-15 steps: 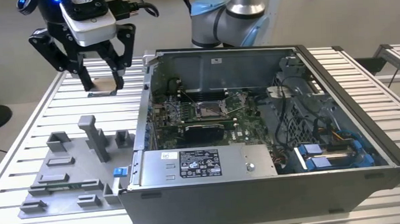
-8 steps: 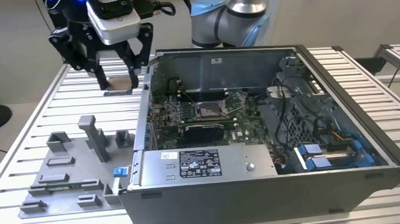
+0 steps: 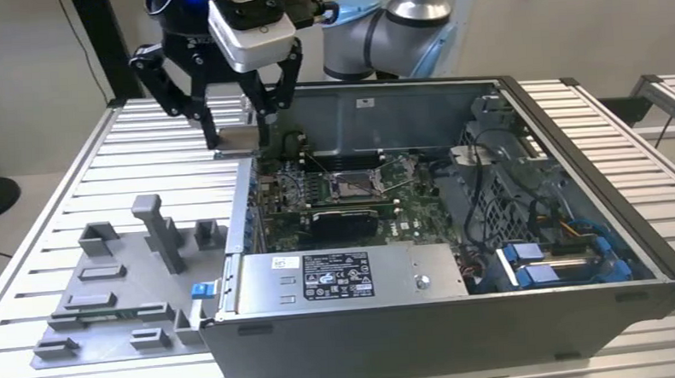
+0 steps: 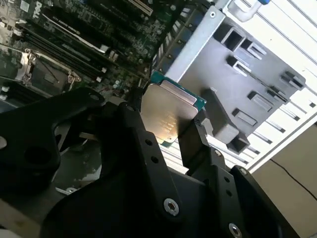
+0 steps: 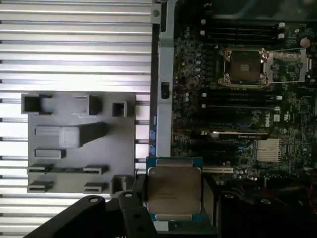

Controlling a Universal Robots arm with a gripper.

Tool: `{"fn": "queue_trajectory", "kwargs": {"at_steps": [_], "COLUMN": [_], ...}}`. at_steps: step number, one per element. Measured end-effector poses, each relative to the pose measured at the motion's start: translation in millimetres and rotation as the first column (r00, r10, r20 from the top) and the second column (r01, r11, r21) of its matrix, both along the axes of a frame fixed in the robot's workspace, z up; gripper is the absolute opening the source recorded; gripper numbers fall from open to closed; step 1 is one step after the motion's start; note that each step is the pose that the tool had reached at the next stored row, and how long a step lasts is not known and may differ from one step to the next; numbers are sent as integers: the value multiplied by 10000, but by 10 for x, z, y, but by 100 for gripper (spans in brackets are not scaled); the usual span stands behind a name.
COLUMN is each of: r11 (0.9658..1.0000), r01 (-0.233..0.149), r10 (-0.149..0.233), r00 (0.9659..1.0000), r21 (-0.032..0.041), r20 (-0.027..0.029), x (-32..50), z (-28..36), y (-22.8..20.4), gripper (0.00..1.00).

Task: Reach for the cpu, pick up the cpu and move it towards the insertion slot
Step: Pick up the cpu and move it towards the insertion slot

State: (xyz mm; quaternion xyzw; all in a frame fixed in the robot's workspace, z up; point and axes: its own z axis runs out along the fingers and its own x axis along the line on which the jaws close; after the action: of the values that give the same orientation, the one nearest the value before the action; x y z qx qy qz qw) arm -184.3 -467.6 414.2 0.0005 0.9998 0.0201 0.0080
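Observation:
My gripper (image 3: 240, 142) hangs above the far end of the open computer case's left wall, shut on the cpu (image 3: 239, 137). In both wrist views the cpu (image 5: 173, 191) (image 4: 168, 111) is a flat silvery square with a green rim, clamped by its two opposite edges between the black fingers (image 5: 139, 192). The insertion slot (image 3: 353, 184) is a metal-framed socket with a dark centre on the green board, to the exterior view's right of the gripper and lower. It lies open and uncovered in the first wrist view (image 5: 245, 67) and also appears in the second wrist view (image 4: 42, 72).
A grey fixture plate (image 3: 114, 284) with raised blocks and a tall post (image 3: 157, 231) lies on the slatted table at the exterior view's left of the case. Inside the case are a power supply (image 3: 341, 278), cables (image 3: 487, 199) and blue drive brackets (image 3: 546, 265).

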Motion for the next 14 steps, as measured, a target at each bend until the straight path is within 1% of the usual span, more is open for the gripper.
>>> {"fn": "queue_trajectory", "kwargs": {"at_steps": [14], "r11": [10000], "r01": [1], "r10": [-1], "r00": [10000], "r21": [1], "r20": [0], "x": [636], "z": [0], "y": [0], "gripper": [0]}}
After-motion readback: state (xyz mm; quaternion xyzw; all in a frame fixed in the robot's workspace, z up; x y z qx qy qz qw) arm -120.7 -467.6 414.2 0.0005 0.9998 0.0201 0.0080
